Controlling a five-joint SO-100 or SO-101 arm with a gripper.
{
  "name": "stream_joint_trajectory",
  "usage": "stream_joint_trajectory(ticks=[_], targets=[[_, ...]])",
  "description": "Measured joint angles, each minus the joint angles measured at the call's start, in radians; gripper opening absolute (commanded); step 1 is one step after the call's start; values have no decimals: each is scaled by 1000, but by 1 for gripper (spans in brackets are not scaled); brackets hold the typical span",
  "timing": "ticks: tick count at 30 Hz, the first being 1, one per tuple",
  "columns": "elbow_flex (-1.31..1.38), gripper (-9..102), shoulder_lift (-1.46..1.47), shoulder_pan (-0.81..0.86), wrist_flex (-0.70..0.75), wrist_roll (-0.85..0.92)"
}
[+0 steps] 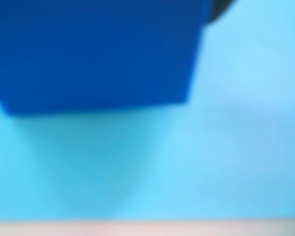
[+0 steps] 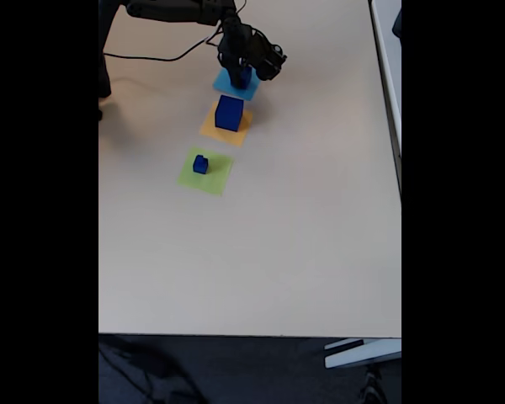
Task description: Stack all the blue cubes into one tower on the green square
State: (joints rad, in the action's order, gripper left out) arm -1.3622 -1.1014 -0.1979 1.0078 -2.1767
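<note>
Fixed view, tool [image 2: 240, 77] over med blue cube [image 2: 241, 78] on lt-blue square [image 2: 223, 83], grip state unclear, small cube [image 2: 200, 164] on green square [image 2: 212, 178]

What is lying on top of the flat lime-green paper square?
One small glossy dark blue cube sits on the flat lime-green paper square, a little left of its middle in the fixed view. The paper directly beneath the cube is covered; the rest of it is bare.

My arm [image 2: 172, 10] is black all over, built of chunky, boxy segments joined one after another. A thin black cable [image 2: 151, 57] trails from it in a loose curve. My gripper [image 2: 240, 77] is black too, its details too small to make out.
</note>
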Motion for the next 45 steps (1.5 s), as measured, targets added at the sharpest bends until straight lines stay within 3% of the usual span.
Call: stream_joint_trajectory(ticks=[16,28,35,45], targets=[[23,22,0,-18,6,-14],[31,26,0,-18,9,-3],[95,26,-34,-18,95,2],[137,33,-192,75,132,210]])
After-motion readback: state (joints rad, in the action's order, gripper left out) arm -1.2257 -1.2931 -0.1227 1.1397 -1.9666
